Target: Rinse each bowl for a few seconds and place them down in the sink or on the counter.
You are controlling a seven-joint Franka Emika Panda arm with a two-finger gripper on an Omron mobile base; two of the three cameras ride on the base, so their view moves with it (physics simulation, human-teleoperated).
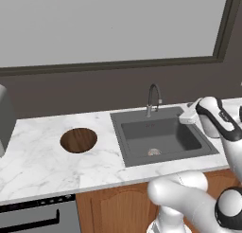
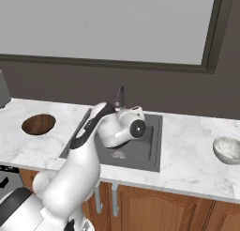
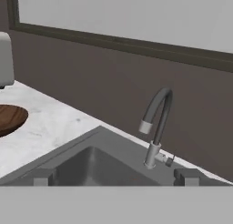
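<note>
The dark brown bowl [image 1: 79,139] [image 2: 38,124] sits upright on the white marble counter [image 1: 38,165], left of the sink [image 1: 137,135]. On the counter to the right of the basin rests the pale bowl [image 2: 227,149]. My gripper [image 3: 116,178] hovers over the sink's right side, aimed at the arched faucet [image 3: 157,127] [image 1: 153,99]. Its fingertips [image 3: 42,177] stand wide apart, open, with nothing between them. The brown bowl's edge [image 3: 9,118] shows at the left of the hand view. My arm hides much of the sink [image 2: 147,152] in the right base view.
A white appliance [image 1: 4,120] [image 3: 4,59] stands at the counter's far left. A dark wall and a large window run behind the counter. Brown cabinet doors [image 2: 154,211] and a dishwasher front [image 1: 33,218] lie below. The drain [image 1: 153,152] shows in the basin floor.
</note>
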